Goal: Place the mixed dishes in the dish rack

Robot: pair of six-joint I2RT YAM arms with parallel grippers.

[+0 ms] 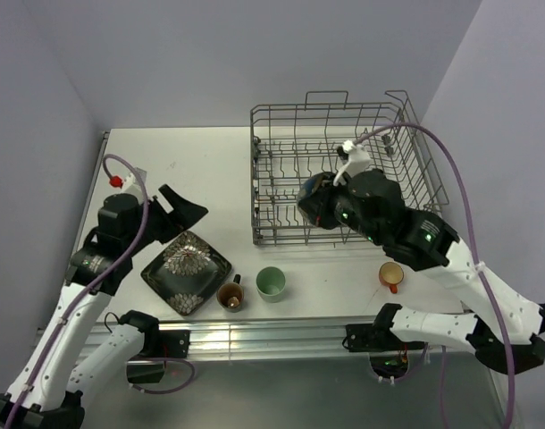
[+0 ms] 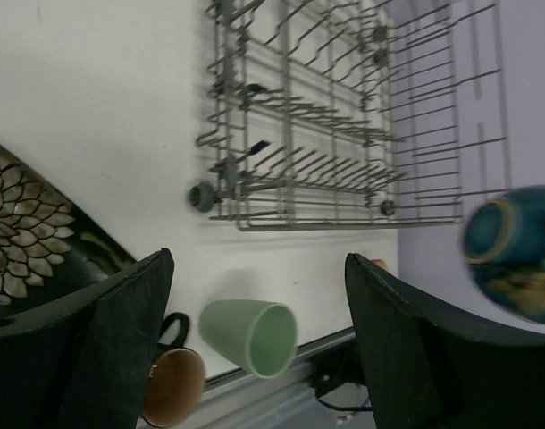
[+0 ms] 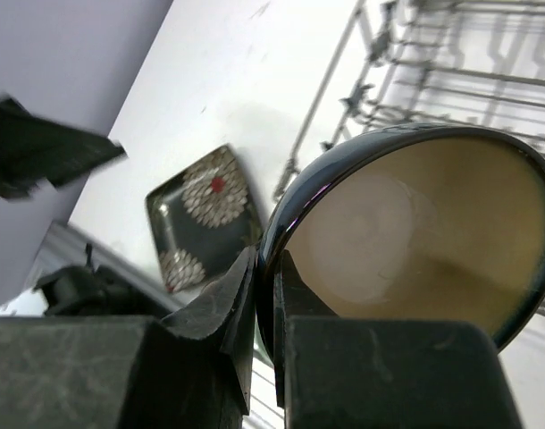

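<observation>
Cream glaze lines the dark bowl, and only my right wrist view shows it, with the right gripper pinching the rim. Overhead, the arm hides most of the bowl, held over the dish rack's near left part. The left wrist view catches its blurred teal outside. My left gripper is spread wide near the square plate.

Sq. plate is showing dark w/ silvery leaf pattern; bowl dark ext., cream int.; brown cup; pale green cup; orange cup; rack grey.
</observation>
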